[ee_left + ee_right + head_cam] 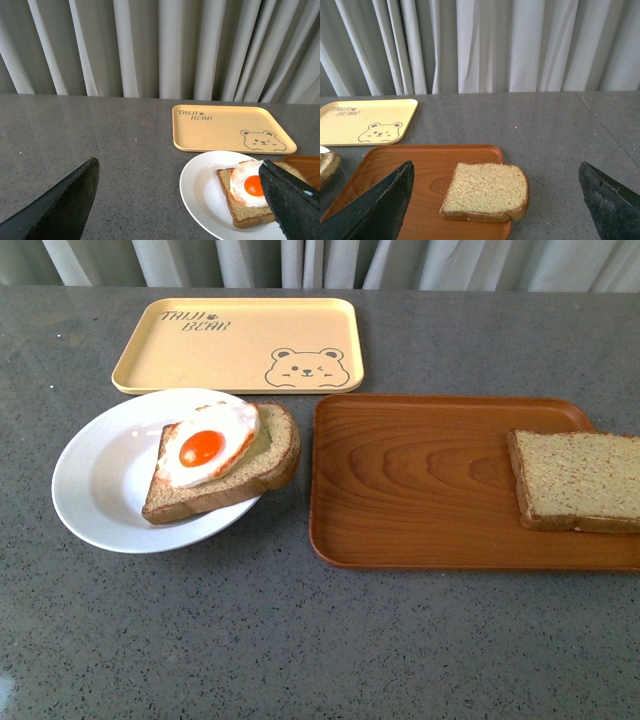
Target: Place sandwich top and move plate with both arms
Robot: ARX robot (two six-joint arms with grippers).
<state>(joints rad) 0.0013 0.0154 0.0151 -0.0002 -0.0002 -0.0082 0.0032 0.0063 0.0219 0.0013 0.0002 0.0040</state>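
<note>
The sandwich top (578, 480), a plain brown bread slice, lies flat on the right end of the wooden tray (420, 485); it also shows in the right wrist view (486, 191). The white plate (105, 475) sits left of the tray and holds a bread slice with a fried egg (210, 450); both show in the left wrist view, the plate (202, 192) and the egg slice (247, 192). My left gripper (185, 200) is open above the table beside the plate. My right gripper (495, 200) is open, with the sandwich top ahead of it (380, 207). Neither arm shows in the front view.
A yellow bear-print tray (240, 345) lies behind the plate, near the back of the grey table (300, 640). It also shows in the left wrist view (225, 130) and the right wrist view (365, 122). Pale curtains (495, 45) hang behind the table.
</note>
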